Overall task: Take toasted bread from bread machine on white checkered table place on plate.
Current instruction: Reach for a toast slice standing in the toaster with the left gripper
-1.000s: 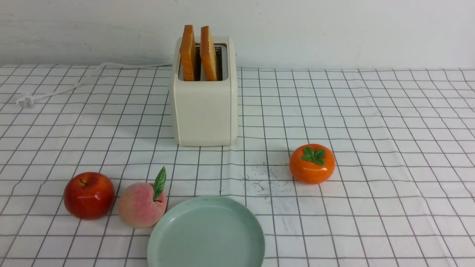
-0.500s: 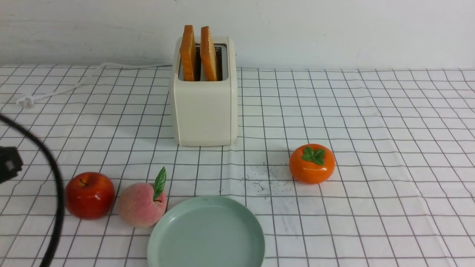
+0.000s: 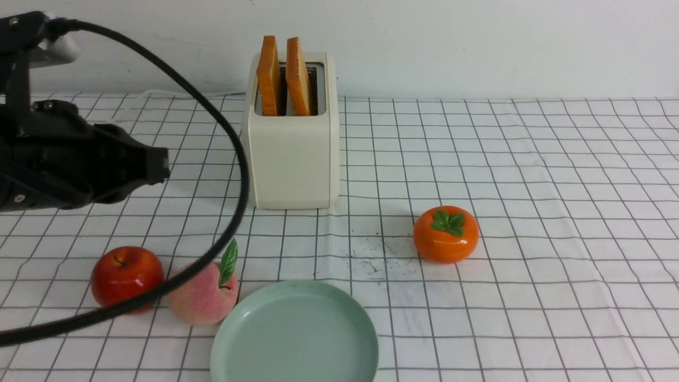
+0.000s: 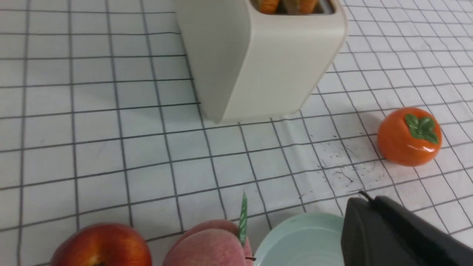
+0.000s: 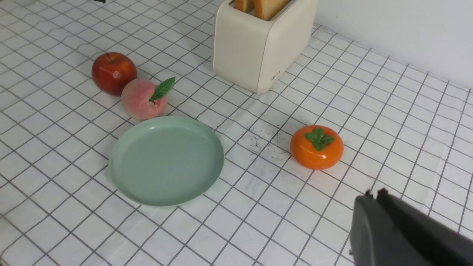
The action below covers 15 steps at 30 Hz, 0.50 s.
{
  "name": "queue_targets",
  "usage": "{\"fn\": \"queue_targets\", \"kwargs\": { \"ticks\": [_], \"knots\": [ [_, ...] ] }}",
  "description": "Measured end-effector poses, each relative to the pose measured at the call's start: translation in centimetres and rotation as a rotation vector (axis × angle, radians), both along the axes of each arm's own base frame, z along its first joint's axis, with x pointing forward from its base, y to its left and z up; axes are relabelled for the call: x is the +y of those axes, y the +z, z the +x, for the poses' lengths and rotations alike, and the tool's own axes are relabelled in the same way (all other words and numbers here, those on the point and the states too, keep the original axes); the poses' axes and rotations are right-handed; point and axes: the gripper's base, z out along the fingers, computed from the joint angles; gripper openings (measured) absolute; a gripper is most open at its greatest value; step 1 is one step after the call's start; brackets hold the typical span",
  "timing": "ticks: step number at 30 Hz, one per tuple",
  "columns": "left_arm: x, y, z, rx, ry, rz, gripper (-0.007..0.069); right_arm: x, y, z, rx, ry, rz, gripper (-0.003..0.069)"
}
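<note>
The left arm (image 3: 53, 159) reaches in from the left side of the scene, held roughly level above the white checkered surface (image 3: 557, 212) and pointing right toward the bread machine (image 3: 292, 159). The left fingers (image 3: 151, 164) are pressed together with nothing between them, and their tip stops short of the machine's left wall, clearly apart from it. A black cable (image 3: 241, 159) arcs from the arm's upper part, out to the right and back down to the near left, crossing in front of the peach (image 3: 200, 297) and the apple (image 3: 124, 273). The right fingers (image 5: 391, 229) show only in the right wrist view, as a dark block drawn closed and gripping nothing, hanging over the surface on the near right side of the persimmon (image 3: 445, 236). The toasted bread (image 3: 269, 74), two slices, stands upright in the slots of the bread machine, its upper half above the top. The machine sits at the far centre of the surface, close to the wall. The plate (image 3: 294, 334) lies at the near centre, the peach just beside its left rim and the apple left of the peach. The persimmon rests to the right, well apart from plate and machine.
</note>
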Motion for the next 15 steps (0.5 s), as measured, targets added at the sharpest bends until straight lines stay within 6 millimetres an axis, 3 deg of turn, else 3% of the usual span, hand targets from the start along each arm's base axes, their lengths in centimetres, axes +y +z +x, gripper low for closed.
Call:
{"fn": "queue_targets", "kwargs": {
  "ticks": [15],
  "knots": [
    [-0.3,0.3,1.3,-0.045,0.011,0.006,-0.0013,0.0,0.1,0.0,-0.008,0.001,0.008,0.0018]
  ]
}}
